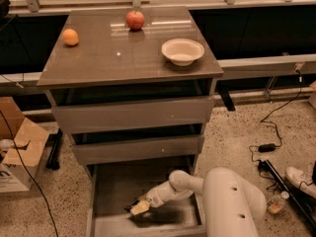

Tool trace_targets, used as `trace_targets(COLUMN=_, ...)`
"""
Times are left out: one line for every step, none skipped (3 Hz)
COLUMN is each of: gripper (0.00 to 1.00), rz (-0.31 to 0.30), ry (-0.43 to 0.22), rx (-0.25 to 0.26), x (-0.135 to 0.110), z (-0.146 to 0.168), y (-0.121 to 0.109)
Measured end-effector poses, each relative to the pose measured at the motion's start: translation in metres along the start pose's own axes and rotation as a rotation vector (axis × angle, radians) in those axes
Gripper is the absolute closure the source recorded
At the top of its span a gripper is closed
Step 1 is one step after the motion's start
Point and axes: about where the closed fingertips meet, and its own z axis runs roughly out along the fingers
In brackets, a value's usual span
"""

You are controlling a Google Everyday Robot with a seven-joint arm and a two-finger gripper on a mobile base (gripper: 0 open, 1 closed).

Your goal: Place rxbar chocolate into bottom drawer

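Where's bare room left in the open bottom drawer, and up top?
In the bottom drawer, the floor is bare between the back wall and the gripper, and along the left wall. The arm crowds front right. Up top, bare between orange, apple and bowl.

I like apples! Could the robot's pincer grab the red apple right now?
Probably not straight away: the pincer is down inside the open bottom drawer, and the apple sits uncovered on the cabinet top.

A bulky rounded white plastic arm segment [232, 204] with small dark round spots narrows through a ball-like white elbow joint [178, 180] to a slim white forearm [162, 193], ending in the cream-tipped gripper [139, 207] low inside the open grey-brown bottom drawer [116, 181]
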Motion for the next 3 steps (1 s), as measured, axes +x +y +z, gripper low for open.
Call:
trace_targets(gripper=0.29, rz=0.000, ry=0.000, rx=0.000, x=0.0000, z=0.0000, y=0.0000)
trace_targets(gripper=0.01, rz=0.000, ry=0.000, rx=0.000, x=0.0000, z=0.0001, y=0.0000)
trace_targets(gripper=0.00, rz=0.000, ry=0.000, rx=0.000, x=0.0000, z=0.0001, y=0.0000)
